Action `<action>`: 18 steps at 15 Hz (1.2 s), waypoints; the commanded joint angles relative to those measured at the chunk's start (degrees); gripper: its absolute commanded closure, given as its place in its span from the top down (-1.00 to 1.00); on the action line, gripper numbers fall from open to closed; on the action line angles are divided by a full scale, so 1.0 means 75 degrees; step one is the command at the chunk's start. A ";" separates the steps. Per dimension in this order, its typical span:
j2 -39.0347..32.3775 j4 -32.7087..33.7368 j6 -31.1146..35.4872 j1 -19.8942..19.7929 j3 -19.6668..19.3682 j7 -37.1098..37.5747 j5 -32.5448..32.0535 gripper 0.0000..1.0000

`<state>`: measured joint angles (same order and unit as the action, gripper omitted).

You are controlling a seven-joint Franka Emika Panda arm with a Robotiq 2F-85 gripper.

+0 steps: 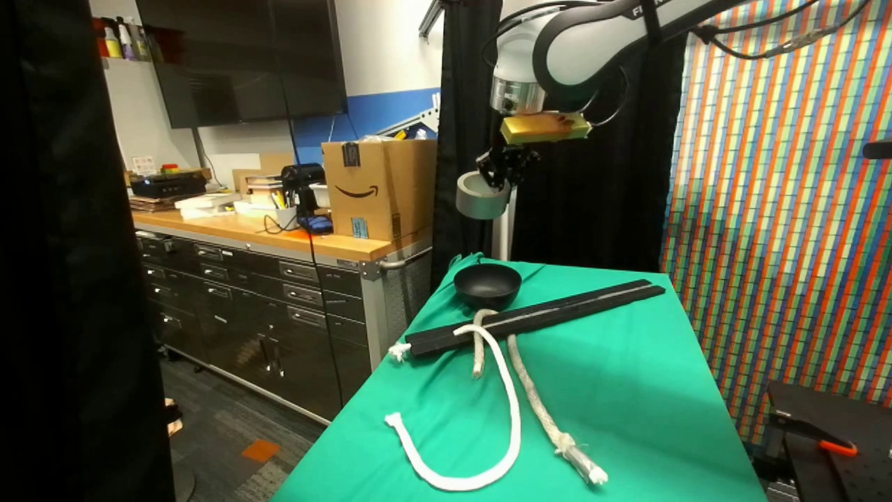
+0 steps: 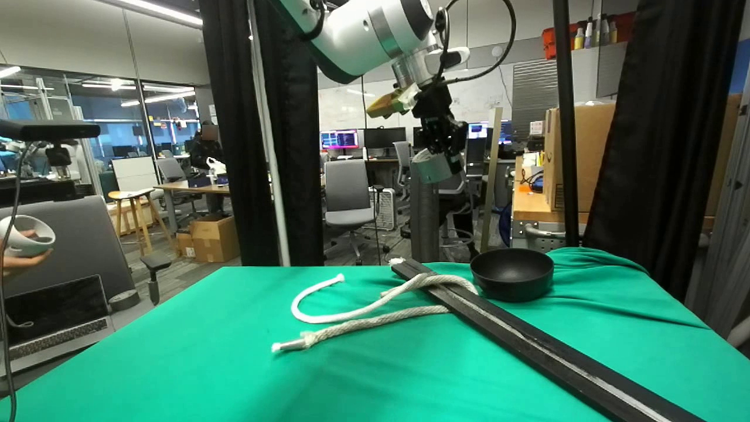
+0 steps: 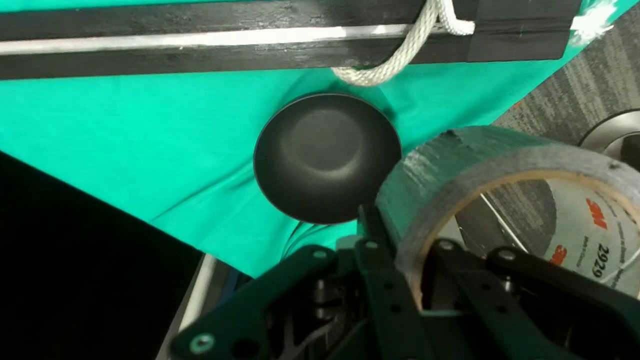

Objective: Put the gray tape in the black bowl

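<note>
The gray tape (image 1: pixel 482 206) is a wide ring held high above the table. It also shows in an exterior view (image 2: pixel 432 168) and at the right of the wrist view (image 3: pixel 440 160). My gripper (image 1: pixel 498 183) is shut on the tape's wall, with one finger outside the ring and one inside in the wrist view (image 3: pixel 407 235). The black bowl (image 1: pixel 487 282) stands upright and empty on the green cloth, well below the tape; an exterior view (image 2: pixel 512 275) shows it too. In the wrist view the bowl (image 3: pixel 327 155) lies left of the tape, which hides a little of its right rim.
A long black rod (image 1: pixel 557 310) lies on the green cloth (image 1: pixel 627 390) beside the bowl. A white rope (image 1: pixel 514 418) and a beige rope (image 1: pixel 533 397) lie over and near the rod. The table's corner edge runs close to the bowl. A black curtain (image 1: pixel 585 209) hangs behind.
</note>
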<state>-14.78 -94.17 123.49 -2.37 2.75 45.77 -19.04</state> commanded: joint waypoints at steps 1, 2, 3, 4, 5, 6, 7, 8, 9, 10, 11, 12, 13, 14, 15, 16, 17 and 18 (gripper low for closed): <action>-0.0935 0.1312 -0.0614 0.0092 -0.0349 -0.0513 0.1239 -0.76; -0.1110 0.1493 -0.0689 0.0058 -0.0404 -0.0614 0.1562 -0.76; -0.1276 0.1644 -0.0774 0.0026 -0.0462 -0.0670 0.1883 -0.76; -0.1418 0.1781 -0.0870 0.0012 -0.0527 -0.0686 0.2135 -0.76; -0.1552 0.1892 -0.0932 0.0017 -0.0601 -0.0669 0.2313 -0.76; -0.1677 0.1988 -0.0982 0.0046 -0.0696 -0.0583 0.2393 -0.76; -0.1802 0.2087 -0.1036 0.0043 -0.0764 -0.0530 0.2498 -0.76; -0.1892 0.2144 -0.1059 0.0029 -0.0806 -0.0522 0.2608 -0.76; -0.1994 0.2214 -0.1078 0.0006 -0.0840 -0.0534 0.2729 -0.76; -0.2070 0.2230 -0.1080 -0.0009 -0.0875 -0.0534 0.2831 -0.76; -0.2142 0.2271 -0.1107 -0.0026 -0.0903 -0.0516 0.2928 -0.76; -0.2199 0.2278 -0.1116 -0.0044 -0.0932 -0.0488 0.3036 -0.76; -0.2251 0.2294 -0.1131 -0.0060 -0.0959 -0.0473 0.3121 -0.76; -0.2299 0.2304 -0.1154 -0.0100 -0.0971 -0.0465 0.3233 -0.76; -0.2341 0.2320 -0.1178 -0.0146 -0.0967 -0.0502 0.3366 -0.76; -0.2367 0.2333 -0.1204 -0.0208 -0.0946 -0.0574 0.3519 -0.76; -0.2388 0.2360 -0.1233 -0.0269 -0.0924 -0.0625 0.3671 -0.76; -0.2413 0.2392 -0.1265 -0.0297 -0.0937 -0.0611 0.3769 -0.76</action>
<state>-31.51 -79.81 116.28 -3.73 -4.05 41.99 5.90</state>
